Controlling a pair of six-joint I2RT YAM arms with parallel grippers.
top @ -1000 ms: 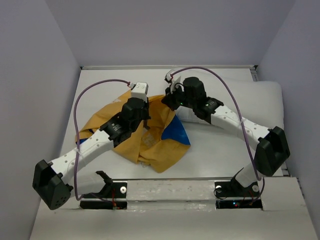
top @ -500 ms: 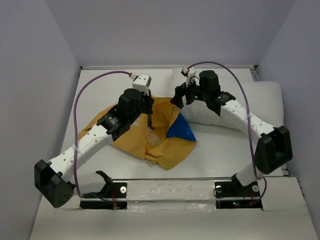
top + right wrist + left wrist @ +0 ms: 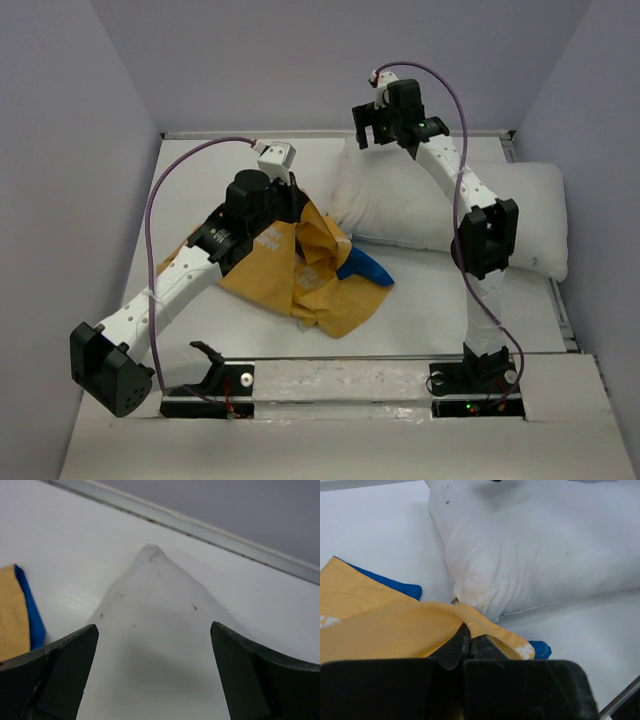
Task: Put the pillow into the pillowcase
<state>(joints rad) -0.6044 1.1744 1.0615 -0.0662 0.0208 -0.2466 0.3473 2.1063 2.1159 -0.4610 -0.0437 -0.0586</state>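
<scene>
White tabletop (image 3: 440,300): left hand (image 3: 468,642) pinches limp pillowcase (image 3: 310,280) cloth; right hand (image 3: 155,645), spread wide, hangs above soft, light pillow (image 3: 400,200); grasp the corner beneath it

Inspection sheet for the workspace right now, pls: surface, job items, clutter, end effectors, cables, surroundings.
Surface: white table.
Job's things: white pillow lies at right rear; yellow-and-blue pillowcase is crumpled centre-left, beside the pillow's near-left corner.
Clutter: nothing seen.
End effectors: left end effector is shut on the pillowcase's yellow edge; right end effector is open above the pillow's rear-left corner, holding nothing.
Cables: left purple cable and right purple cable arch over the arms.
Surroundings: plain grey walls.
</scene>
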